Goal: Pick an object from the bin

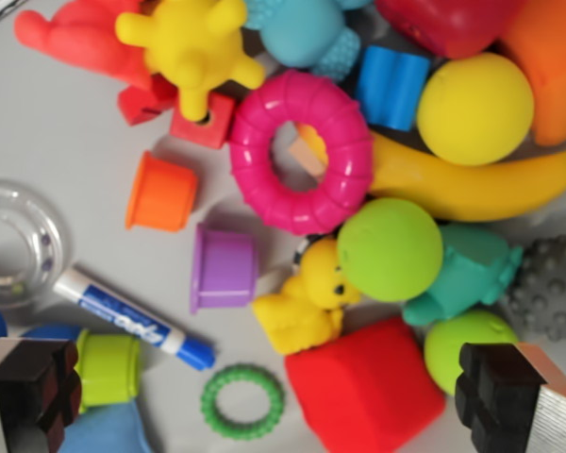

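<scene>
The wrist view looks straight down into a grey bin [57,142] full of toys. My gripper [269,396] is open, its two black fingertips at the bottom corners, one at the view's left [33,387] and one at the right [500,392]. Between them lie a small green ring [242,402] and a red block [366,389]. Just above sit a yellow duck [307,300], a purple cup [224,267] and a green ball [390,249]. Nothing is held.
Further up lie a pink ring [300,151], a banana [481,186], a yellow ball [474,109], a yellow spiky toy [193,47] and an orange cup [162,192]. A blue marker [132,317] and a clear ring [14,243] lie at the left.
</scene>
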Robot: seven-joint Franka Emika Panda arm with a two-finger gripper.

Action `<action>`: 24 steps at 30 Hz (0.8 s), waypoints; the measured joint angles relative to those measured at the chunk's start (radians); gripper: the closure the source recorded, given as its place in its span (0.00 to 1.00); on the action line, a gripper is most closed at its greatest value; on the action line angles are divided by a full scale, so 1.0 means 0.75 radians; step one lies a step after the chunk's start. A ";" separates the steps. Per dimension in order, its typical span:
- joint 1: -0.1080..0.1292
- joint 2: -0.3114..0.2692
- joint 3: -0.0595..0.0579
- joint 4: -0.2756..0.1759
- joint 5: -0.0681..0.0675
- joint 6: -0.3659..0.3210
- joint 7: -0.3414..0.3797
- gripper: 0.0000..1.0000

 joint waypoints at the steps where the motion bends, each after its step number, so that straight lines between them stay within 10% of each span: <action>1: 0.000 0.000 -0.001 -0.008 0.000 0.008 0.018 0.00; 24: 0.000 0.010 -0.034 -0.202 -0.007 0.216 0.454 0.00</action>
